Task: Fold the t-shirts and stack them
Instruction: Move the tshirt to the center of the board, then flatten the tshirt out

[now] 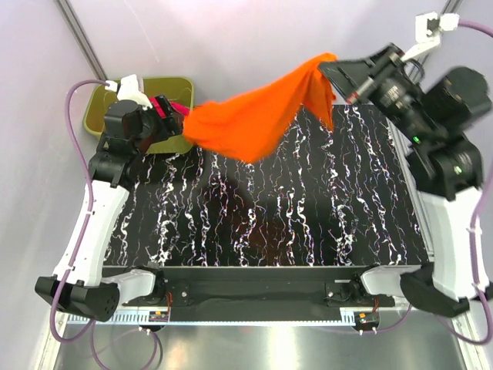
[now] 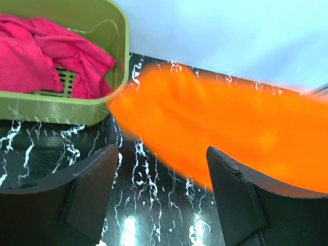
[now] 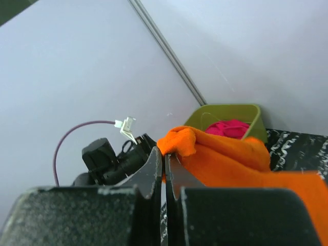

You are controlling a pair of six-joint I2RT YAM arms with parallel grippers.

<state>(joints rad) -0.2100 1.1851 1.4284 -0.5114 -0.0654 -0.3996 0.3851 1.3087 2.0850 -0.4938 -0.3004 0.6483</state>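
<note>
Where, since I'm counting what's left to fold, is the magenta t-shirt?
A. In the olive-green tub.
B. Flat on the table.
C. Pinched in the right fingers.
A: the magenta t-shirt lies bunched inside the olive-green tub; the right fingers pinch the orange t-shirt.

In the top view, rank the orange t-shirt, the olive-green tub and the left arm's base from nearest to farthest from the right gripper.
From the right gripper:
1. orange t-shirt: pinched in its fingers at the far right, hanging across the table.
2. olive-green tub: far left corner.
3. left arm's base: near left edge of the table.
</note>
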